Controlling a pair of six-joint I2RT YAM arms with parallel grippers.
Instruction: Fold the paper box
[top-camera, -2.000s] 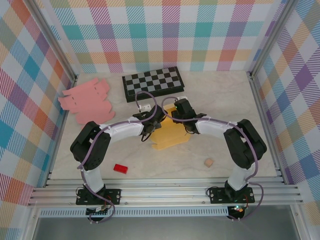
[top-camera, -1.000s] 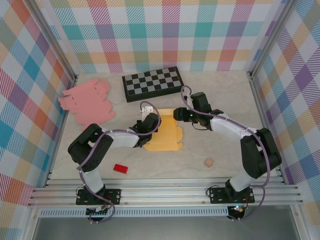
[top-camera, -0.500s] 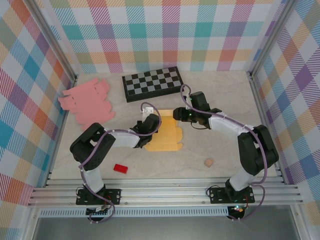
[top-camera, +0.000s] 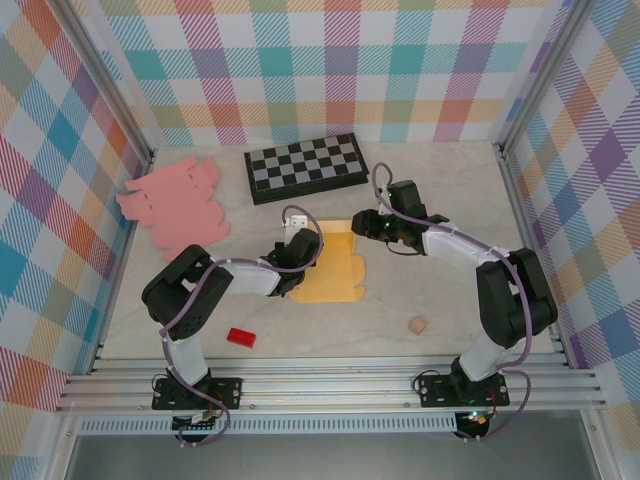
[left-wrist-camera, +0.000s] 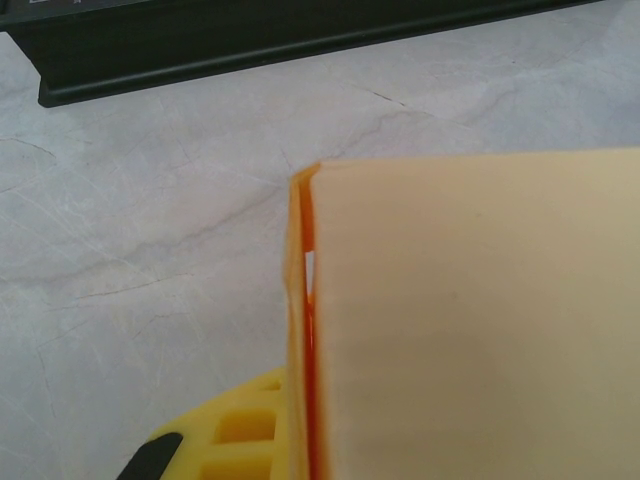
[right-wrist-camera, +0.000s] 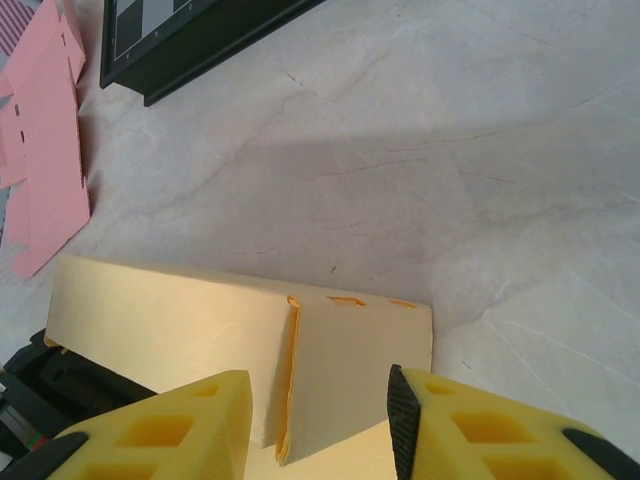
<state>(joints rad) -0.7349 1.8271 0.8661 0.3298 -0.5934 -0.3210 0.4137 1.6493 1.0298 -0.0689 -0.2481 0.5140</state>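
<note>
The paper box (top-camera: 335, 270) lies flat again except for its folded-up far end, the left gripper (top-camera: 302, 243) clenched on its edge and the right gripper (top-camera: 360, 225) released, leaving the fold to redo.

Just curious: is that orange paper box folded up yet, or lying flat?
Barely folded: the orange paper box lies mostly flat on the table, only its far flap bent up along a crease.
</note>
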